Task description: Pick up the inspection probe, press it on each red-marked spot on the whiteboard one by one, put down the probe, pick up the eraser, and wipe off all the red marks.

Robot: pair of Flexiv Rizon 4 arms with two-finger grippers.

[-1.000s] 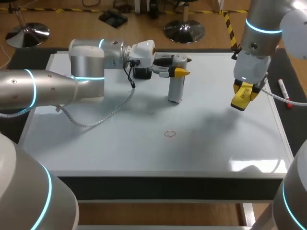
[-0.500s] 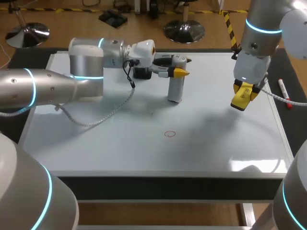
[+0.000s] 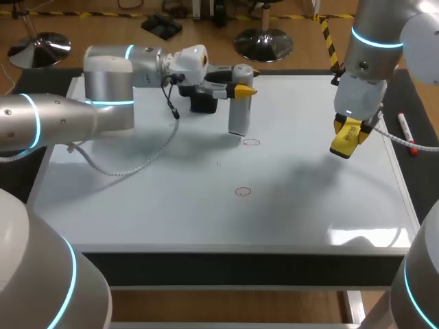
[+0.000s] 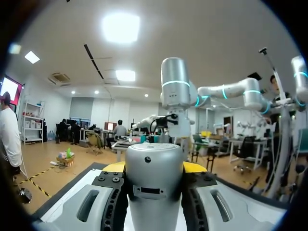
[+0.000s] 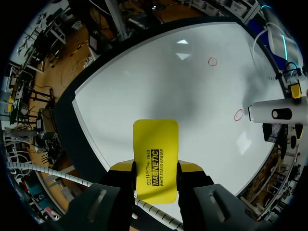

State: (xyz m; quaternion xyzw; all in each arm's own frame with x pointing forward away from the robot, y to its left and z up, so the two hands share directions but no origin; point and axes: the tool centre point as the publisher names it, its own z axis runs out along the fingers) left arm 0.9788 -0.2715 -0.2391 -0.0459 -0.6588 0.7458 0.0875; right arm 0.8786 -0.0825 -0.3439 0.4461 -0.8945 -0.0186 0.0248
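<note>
Shifting left, probe (image 3: pixel 238 116) seemingly lifted, uncovering red mark (image 3: pixel 251 142).

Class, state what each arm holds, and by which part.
Left gripper: the probe, jaws on its upper body. Right gripper: the yellow eraser, jaws on both long edges near one end.

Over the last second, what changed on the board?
The left gripper, shut on the inspection probe, carried it toward the far left, off the spot where it stood. A red mark now shows there. Unchanged: the nearer red mark, and the right gripper holding the eraser over the right side of the whiteboard.
</note>
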